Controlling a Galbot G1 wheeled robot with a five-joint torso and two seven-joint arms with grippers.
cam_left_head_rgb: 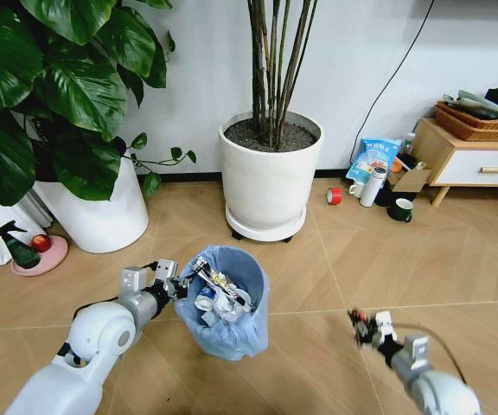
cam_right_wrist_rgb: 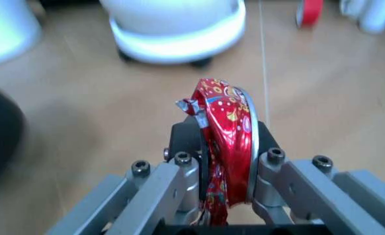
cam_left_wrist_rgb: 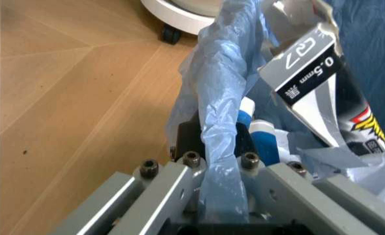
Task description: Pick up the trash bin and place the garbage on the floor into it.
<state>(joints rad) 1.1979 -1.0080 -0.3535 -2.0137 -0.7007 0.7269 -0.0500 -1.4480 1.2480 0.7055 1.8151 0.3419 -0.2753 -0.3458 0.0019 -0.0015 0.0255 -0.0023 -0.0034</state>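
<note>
The trash bin [cam_left_head_rgb: 232, 322], lined with a crinkly light blue bag, sits low in the middle of the head view with white tissues and a grey-white wrapper [cam_left_head_rgb: 221, 290] inside. My left gripper [cam_left_head_rgb: 178, 287] is shut on the bin's rim; in the left wrist view the blue bag [cam_left_wrist_rgb: 220, 142] is pinched between the fingers [cam_left_wrist_rgb: 191, 172]. My right gripper [cam_left_head_rgb: 359, 322] hovers to the right of the bin, above the floor [cam_left_head_rgb: 335, 277]. It is shut on a shiny red wrapper [cam_right_wrist_rgb: 222, 142], a piece of the garbage.
A large white plant pot [cam_left_head_rgb: 271, 177] stands behind the bin, another white pot [cam_left_head_rgb: 102, 212] at the left with a green spray bottle [cam_left_head_rgb: 17, 246] beside it. A red tape roll [cam_left_head_rgb: 335, 196], cups and a wooden cabinet [cam_left_head_rgb: 469, 156] are at the back right.
</note>
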